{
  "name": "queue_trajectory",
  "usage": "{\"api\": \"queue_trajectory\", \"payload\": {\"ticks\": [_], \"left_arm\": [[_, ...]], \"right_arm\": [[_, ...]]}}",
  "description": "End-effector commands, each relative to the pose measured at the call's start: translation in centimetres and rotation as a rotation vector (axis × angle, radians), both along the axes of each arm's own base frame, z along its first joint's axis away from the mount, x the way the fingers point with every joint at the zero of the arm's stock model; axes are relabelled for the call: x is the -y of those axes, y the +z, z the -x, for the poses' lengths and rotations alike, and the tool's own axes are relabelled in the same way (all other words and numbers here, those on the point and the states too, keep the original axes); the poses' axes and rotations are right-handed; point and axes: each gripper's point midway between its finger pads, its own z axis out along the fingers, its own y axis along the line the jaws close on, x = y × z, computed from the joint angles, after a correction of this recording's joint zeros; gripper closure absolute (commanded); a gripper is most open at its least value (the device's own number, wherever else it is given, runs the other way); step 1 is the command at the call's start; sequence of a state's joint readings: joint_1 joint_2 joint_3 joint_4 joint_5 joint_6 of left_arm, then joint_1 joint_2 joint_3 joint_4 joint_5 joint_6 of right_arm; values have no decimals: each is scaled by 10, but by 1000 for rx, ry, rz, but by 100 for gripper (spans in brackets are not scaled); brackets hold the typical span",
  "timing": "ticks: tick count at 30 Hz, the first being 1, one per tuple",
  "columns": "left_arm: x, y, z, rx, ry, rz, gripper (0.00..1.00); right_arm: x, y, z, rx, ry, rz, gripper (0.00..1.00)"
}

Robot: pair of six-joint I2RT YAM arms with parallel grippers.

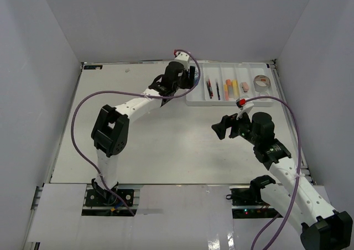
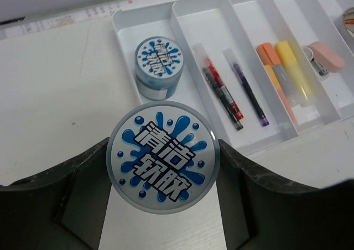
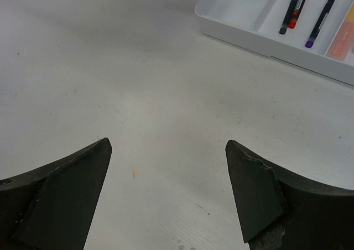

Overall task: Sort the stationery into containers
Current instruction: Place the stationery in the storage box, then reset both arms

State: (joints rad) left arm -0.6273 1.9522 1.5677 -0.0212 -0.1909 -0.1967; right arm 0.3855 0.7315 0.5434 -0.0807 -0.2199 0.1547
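Observation:
My left gripper (image 2: 163, 148) is shut on a round jar with a blue-patterned lid (image 2: 163, 157), its jaws pressing both sides. It hangs at the left end of the white divided tray (image 2: 243, 23), also seen from above as the tray (image 1: 229, 102). A second matching jar (image 2: 159, 64) stands in the tray's leftmost compartment. Further right lie a red pen (image 2: 218, 89), a dark pen (image 2: 246, 92), an orange marker (image 2: 274, 78), a yellow marker (image 2: 293, 70) and a pink eraser (image 2: 326, 55). A tape roll (image 1: 262, 83) lies in the right end. My right gripper (image 3: 167, 144) is open over bare table.
From above, the left gripper (image 1: 191, 76) sits at the tray's left end and the right gripper (image 1: 224, 127) is below the tray, mid-table. White walls enclose the table on three sides. Purple cables loop over both arms.

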Motion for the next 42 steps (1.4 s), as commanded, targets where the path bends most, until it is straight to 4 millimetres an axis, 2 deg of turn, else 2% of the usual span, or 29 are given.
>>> {"api": "queue_trajectory", "payload": {"ticks": [1, 6, 11, 17, 20, 21, 24, 25, 27, 30, 31, 32, 34, 35, 37, 38, 41, 42], "left_arm": [[23, 20, -19, 87, -24, 22, 46], [48, 2, -32, 87, -43, 13, 45], [57, -25, -45, 82, -45, 4, 45], [69, -38, -47, 80, -81, 14, 42], [69, -47, -48, 66, -75, 1, 31], [67, -53, -48, 54, -74, -8, 20], [67, -51, -47, 51, -72, -3, 9], [68, -46, -46, 53, -75, 3, 3], [67, -38, -44, 59, -77, 14, 2], [63, -13, -34, 61, -83, 33, 2], [60, -2, -31, 65, -81, 45, 2], [56, 23, -23, 85, -80, 72, 2], [44, 49, -11, 99, -69, 90, 2], [32, 79, 2, 128, -60, 116, 2], [11, 93, 18, 119, -24, 96, 2], [-7, 110, 37, 131, -3, 112, 2], [-48, 119, 67, 127, 73, 118, 2], [-70, 123, 89, 128, 94, 138, 2]], "right_arm": [[0, 4, 3, 3, 3, -14, 10], [2, 4, 4, 0, -4, -10, 10], [4, -1, 6, -10, -11, -3, 10], [6, -1, 6, -13, -22, 5, 10], [6, -1, 6, -12, -23, 6, 10], [6, 1, 6, -9, -21, 5, 10], [7, 2, 6, -11, -23, 5, 10], [7, 5, 6, -5, -26, 6, 10], [10, 9, 4, 3, -45, 9, 10], [15, 20, 2, 25, -74, 15, 10], [17, 20, 2, 20, -84, 21, 10], [21, 30, 0, 39, -110, 22, 10], [30, 36, -1, 43, -153, 39, 10], [33, 50, -1, 71, -173, 34, 10], [40, 62, -1, 95, -206, 35, 10], [52, 74, -3, 120, -269, 44, 10], [67, 92, 0, 161, -345, 39, 10], [71, 101, 2, 182, -359, 34, 10]]}}
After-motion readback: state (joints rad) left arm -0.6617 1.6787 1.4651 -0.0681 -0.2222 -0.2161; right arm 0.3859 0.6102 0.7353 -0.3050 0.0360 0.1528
